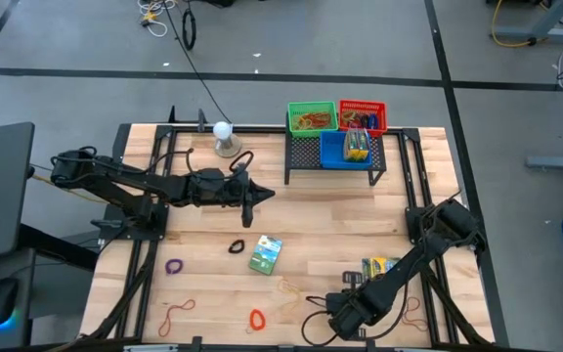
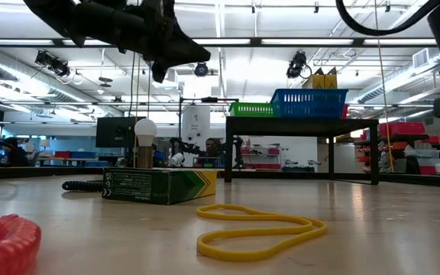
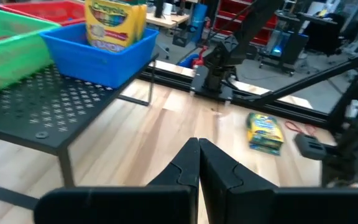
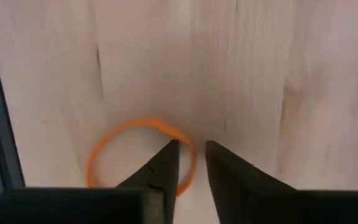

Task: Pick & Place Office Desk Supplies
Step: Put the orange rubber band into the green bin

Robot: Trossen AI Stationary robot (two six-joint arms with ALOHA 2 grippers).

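Right pincer (image 1: 335, 321) hung low over the near edge of the counter (image 1: 340, 210) in the high view, well in front of the black mesh rack (image 1: 306, 156), with thin rubber bands lying close around it. The left pincer (image 1: 247, 196) waited just in front of the rack's left end. A green crayon box (image 1: 265, 253) lay on the bare wood between the rack and the near edge, and a yellow crayon box (image 1: 379, 266) lay to its right, nearer the right arm.

From the low view, a yellow band (image 2: 260, 230) lay flat in front of the green crayon box (image 2: 159, 186), with the rack (image 2: 304, 126) and its bins far behind.

The left wrist view showed the left pincer (image 3: 199, 163) pressed together and empty, the rack (image 3: 42, 106) just beside it.

The right wrist view showed the right pincer (image 4: 190, 163) slightly apart and gripping nothing, an orange band (image 4: 114, 140) flat on the wood with one finger (image 4: 161, 171) over its rim and the other outside it.

Done well, this pick probably called for straddling the band's rim, pressing down to the wood, then closing fully, since so thin a band could slip free. Lifting slowly would show whether it was caught before carrying it to the rack.
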